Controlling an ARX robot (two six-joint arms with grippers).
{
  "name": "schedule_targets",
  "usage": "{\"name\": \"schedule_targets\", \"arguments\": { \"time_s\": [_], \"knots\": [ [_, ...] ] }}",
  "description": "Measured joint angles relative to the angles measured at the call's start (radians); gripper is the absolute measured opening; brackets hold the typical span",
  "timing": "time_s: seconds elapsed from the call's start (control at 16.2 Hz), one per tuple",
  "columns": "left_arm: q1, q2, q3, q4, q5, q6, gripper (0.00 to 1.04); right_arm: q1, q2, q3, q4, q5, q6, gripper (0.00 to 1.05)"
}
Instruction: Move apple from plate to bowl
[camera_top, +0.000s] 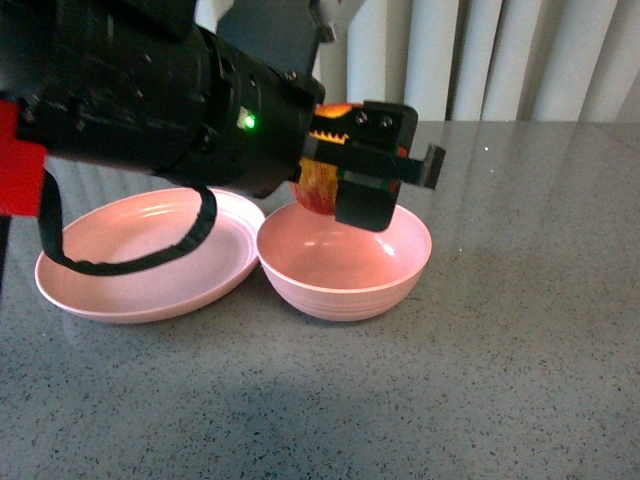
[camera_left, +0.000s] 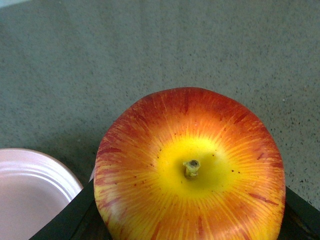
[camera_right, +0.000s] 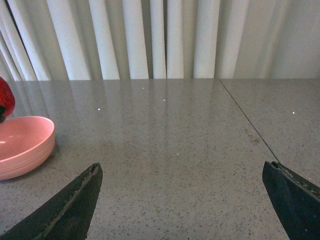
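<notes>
My left gripper (camera_top: 368, 165) is shut on the apple (camera_top: 316, 190), red with yellow-orange streaks, and holds it just above the far rim of the deep pink bowl (camera_top: 345, 296). The bowl's inside is empty. The wide pink plate (camera_top: 140, 295) lies left of the bowl, touching it, with nothing on it. In the left wrist view the apple (camera_left: 190, 170) fills the lower middle of the frame, stem toward the camera, with dark fingers (camera_left: 65, 222) at its sides. My right gripper (camera_right: 181, 167) is open and empty, low over the table right of the bowl (camera_right: 22, 145). It is out of the front view.
The grey speckled table (camera_top: 520, 330) stretches in front of and to the right of the dishes. White curtains (camera_top: 520, 60) hang behind the table. A black cable (camera_top: 120, 265) from my left arm droops over the plate. A table seam (camera_right: 247, 125) runs across the right wrist view.
</notes>
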Motion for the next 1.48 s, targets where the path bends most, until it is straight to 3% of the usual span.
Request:
{"name": "schedule_targets", "arguments": {
  "time_s": [1.05, 1.11, 1.3, 1.48],
  "knots": [
    [0.007, 0.183, 0.077, -0.047, 0.023, -0.073, 0.68, 0.0, 0.0, 0.0, 0.0, 0.0, 0.0, 0.98],
    [0.008, 0.183, 0.077, -0.048, 0.026, -0.077, 0.73, 0.0, 0.0, 0.0, 0.0, 0.0, 0.0, 0.98],
    [0.008, 0.182, 0.082, -0.043, 0.037, -0.076, 1.0, 0.0, 0.0, 0.0, 0.0, 0.0, 0.0, 0.98],
    [0.008, 0.163, 0.082, -0.041, 0.045, -0.077, 0.98, 0.0, 0.0, 0.0, 0.0, 0.0, 0.0, 0.98]
  ]
}}
